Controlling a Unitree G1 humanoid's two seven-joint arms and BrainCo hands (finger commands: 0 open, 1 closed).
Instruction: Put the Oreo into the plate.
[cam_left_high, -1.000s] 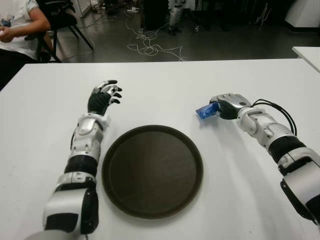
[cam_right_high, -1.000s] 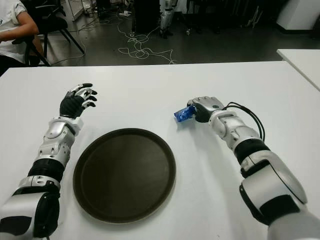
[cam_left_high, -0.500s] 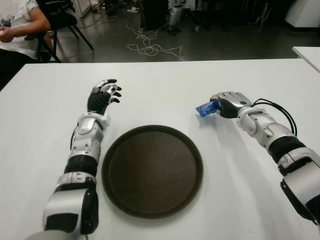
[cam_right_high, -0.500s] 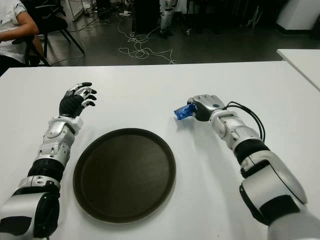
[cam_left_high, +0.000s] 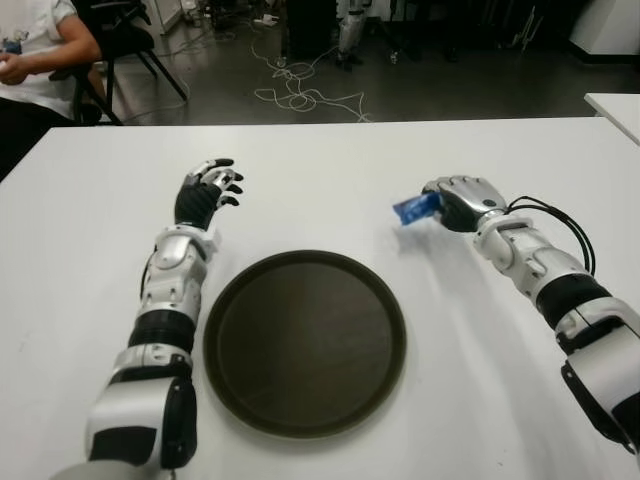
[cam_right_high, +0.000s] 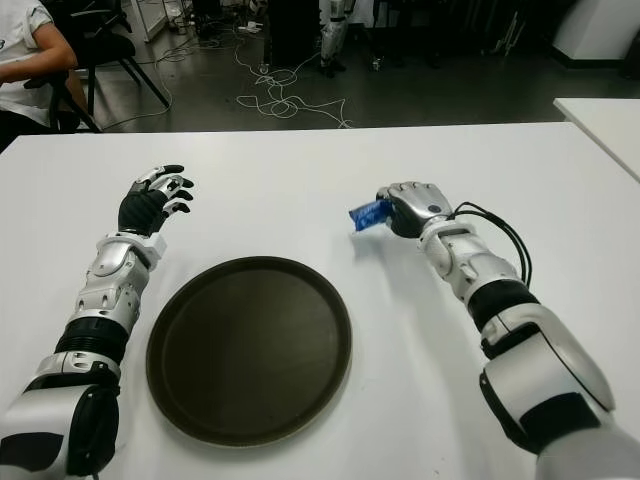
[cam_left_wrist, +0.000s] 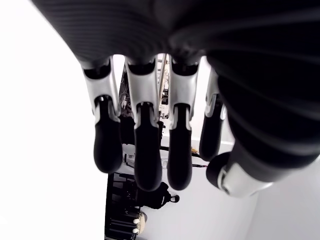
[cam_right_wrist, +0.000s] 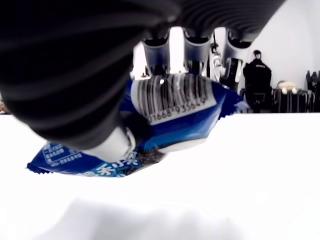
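Beyond the far left corner of the white table (cam_left_high: 320, 170), well behind the left hand (cam_left_high: 205, 192), a person (cam_left_high: 35, 50) sits on a chair (cam_left_high: 120, 40), only partly in view. That left hand shows near the table's left side with its dark fingers (cam_left_wrist: 142, 150) loosely spread and slightly curled, holding nothing; no object lies next to it. Just to its right and nearer the robot sits the round dark plate (cam_left_high: 305, 342), with nothing on it, its left rim close beside the left forearm.

Right of the plate and farther from the robot, the right hand (cam_left_high: 462, 200) is raised a little over the table, its fingers closed around the Oreo (cam_left_high: 416, 207), a small blue packet. The packet sticks out from the hand's left side, toward the left hand, tilted, and clear of the tabletop. In the right wrist view the wrapper (cam_right_wrist: 165, 120) shows a barcode panel pinched between the thumb and the other fingers. Bare table separates the packet from the plate's far right rim, with nothing standing between them. A black cable (cam_left_high: 555, 220) loops along the right forearm. Past the table's far edge, loose white cords (cam_left_high: 300, 95) lie on the dark floor.
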